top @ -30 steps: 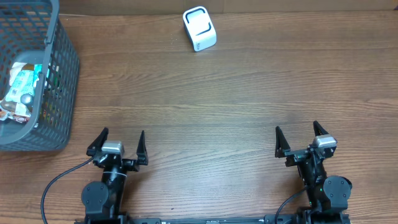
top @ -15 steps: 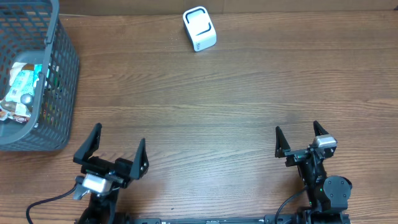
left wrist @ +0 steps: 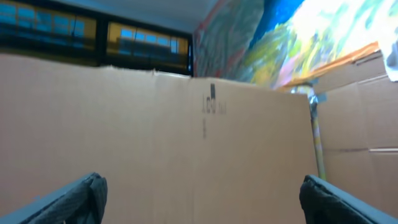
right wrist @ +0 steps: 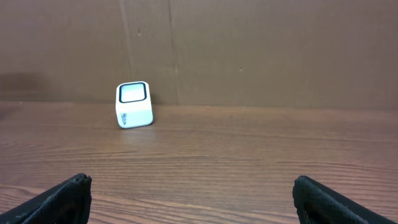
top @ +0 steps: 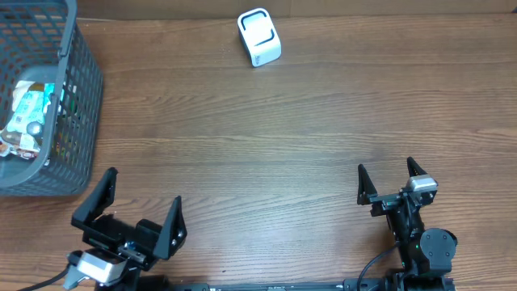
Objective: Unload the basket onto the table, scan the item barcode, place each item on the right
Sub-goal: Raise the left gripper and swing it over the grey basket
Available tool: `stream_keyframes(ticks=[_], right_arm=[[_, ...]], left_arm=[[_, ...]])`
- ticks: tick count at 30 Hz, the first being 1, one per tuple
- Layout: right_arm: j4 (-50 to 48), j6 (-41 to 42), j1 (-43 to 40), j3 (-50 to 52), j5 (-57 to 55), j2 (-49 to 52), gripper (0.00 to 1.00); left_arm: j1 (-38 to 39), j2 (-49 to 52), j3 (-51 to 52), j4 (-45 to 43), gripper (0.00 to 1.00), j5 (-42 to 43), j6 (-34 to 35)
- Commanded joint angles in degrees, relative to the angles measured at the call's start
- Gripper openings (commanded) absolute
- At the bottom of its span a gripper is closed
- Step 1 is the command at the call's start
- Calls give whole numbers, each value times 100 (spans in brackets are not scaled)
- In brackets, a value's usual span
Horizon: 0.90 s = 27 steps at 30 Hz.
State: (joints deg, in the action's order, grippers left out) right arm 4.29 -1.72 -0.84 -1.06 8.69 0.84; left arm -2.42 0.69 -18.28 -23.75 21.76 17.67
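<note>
wooden desk [top: 266,137], brown grain, backed by a cardboard wall [right wrist: 261,50] along the far edge. entry one: grey mesh basket [top: 84,97], far left corner, holding crumpled packets [top: 28,113] piled together; the stock to be scanned sits here, and which packet comes first cannot be told. entry two: small white scanner [top: 259,37], far edge near the middle, well apart from the basket, its window turned up and slightly toward the arms, presumably so a barcode can be shown to it from the open side. entry three: left hand [top: 143,186], near edge, fingers spread wide, holding nothing; its own camera looks up at cardboard and not at the desk, so it appears tilted back, on the basket's side and best placed to reach in. entry four: right hand [top: 385,166], near edge on the other side, fingers likewise apart and empty, pointed level across the desk with the scanner in plain sight. room: the whole middle of the desk between hands, basket and scanner lies bare, so travel is unobstructed. limits: the basket's tall walls call for entry from above, and the scanner stands close to the wall, leaving little space behind it. task judged at its very start, nothing picked up yet.
</note>
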Motion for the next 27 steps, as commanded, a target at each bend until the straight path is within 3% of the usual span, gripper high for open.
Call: stream_keyframes(ticks=[1,9,18,27], right_arm=[[-26,-26,-31,61,-24,-68,100],[-26,-26,-31,61,-24,-68,100],[-26,-26,-31,61,-24,-68,100],[-26,-26,-31,61,-24,-68,100]], left_arm=[[-57,46,-691,638,99,55,9],[-57,1058,-2070,2151,100,256,13],[-57,3257,-4509,4321,99,1250,-7],[-57,5184,-6417,6738,100,1899,-535]])
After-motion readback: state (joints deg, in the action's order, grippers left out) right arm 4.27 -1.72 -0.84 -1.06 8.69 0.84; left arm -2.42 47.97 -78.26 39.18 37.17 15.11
